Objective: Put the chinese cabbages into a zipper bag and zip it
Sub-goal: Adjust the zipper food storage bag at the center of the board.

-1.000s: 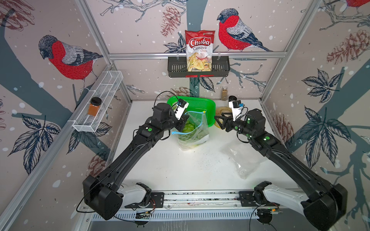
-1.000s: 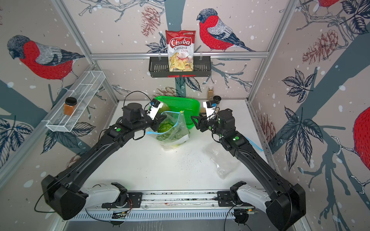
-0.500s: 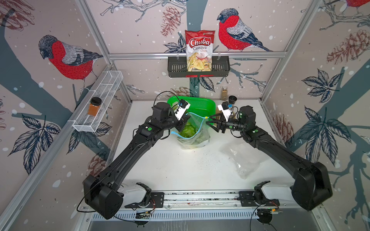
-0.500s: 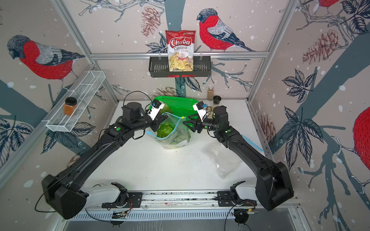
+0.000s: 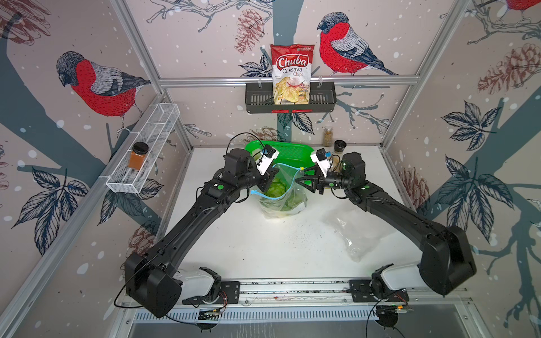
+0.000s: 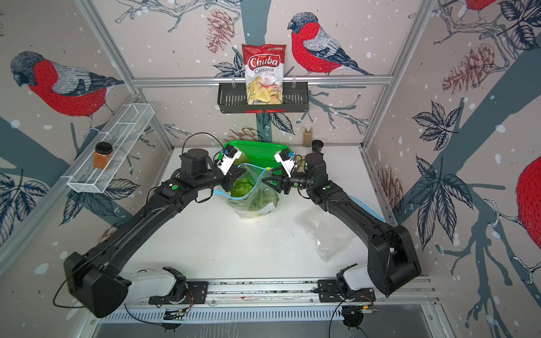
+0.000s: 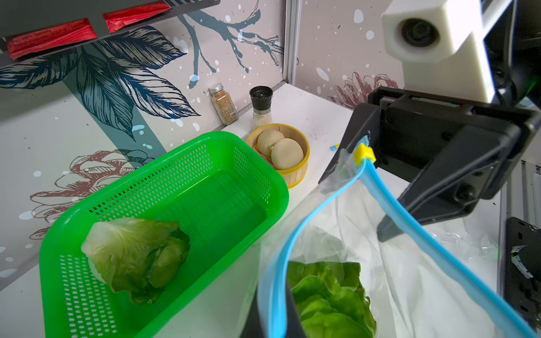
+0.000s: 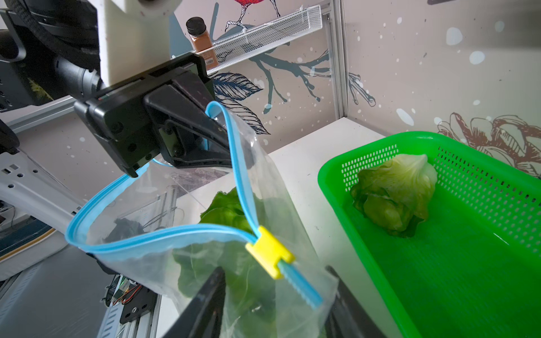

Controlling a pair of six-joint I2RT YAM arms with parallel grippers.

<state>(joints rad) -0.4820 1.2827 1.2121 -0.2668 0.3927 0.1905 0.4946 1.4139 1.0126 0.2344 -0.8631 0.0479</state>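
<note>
Left gripper was clamped on the blue zip rim of the bag, holding that side up. Right gripper was half-wide, jaws either side of the bag's corner just below the yellow slider and, as far as I could tell, not pinching it yet.

Key relation: the slider sat at the right gripper's end of the rim, and the rim ran from there across to the left gripper, so the right arm was clearly nearer to it. The mouth gaped between the two grippers.

Cabbage was inside the bag, leafy side up; I couldn't count the heads there. One more cabbage head lay in the green basket just behind the bag, toward the back wall and not yet bagged, so zipping looked premature. That head sat nearer the left arm, which was busy with the rim.

The bag stood on a white table with a spare clear bag lying flat near the right arm, well apart. A steamer of buns sat beside the basket. Room was tight at the back, open in front.
</note>
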